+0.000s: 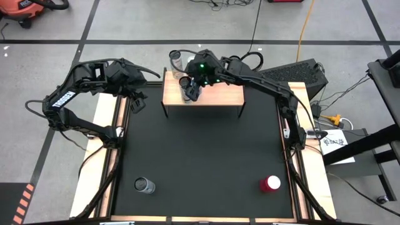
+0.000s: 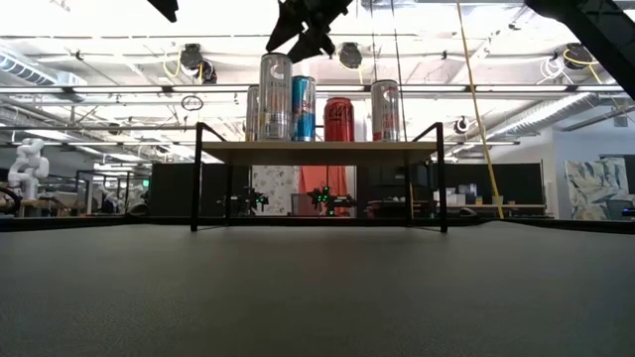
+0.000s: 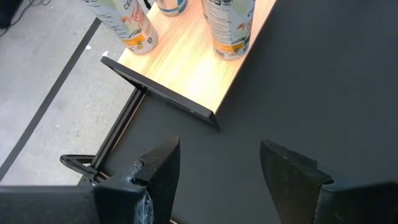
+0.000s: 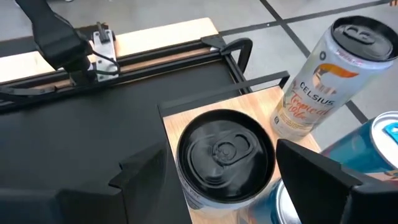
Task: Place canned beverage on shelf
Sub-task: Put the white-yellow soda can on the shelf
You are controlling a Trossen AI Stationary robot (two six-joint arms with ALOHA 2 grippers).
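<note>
At the far edge of the bench [image 1: 200,162], over the left part of the shelf [image 1: 219,95], the right pincer [image 4: 221,171] stands directly above a tall silver can [image 2: 275,96] whose dark lid shows between the two fingers, which are spread apart on either side of the can's top. From the pictures it cannot be settled whether the fingers press the can's wall or stand just clear of it; the low view shows the can upright with its base on the shelf board, so the step in hand is judged to be the release at the end of a placement. Beside it on the shelf stand a blue can [image 2: 303,108], a red can [image 2: 338,119] and another silver can [image 2: 385,110], and a white can with orange print [image 4: 319,81] stands near it toward the far left corner. The left pincer [image 3: 217,177] waits off the shelf's left end, over the black mat [image 1: 206,150]; its fingers stand part open, and it holds nothing. Two cans remain on the mat at the near side: a grey-topped can [image 1: 144,185] near left and a red-topped can [image 1: 270,183] near right. The next move is judged to call for a straight lift of the right pincer, clear of the neighbouring cans, before reaching toward a near can
</note>
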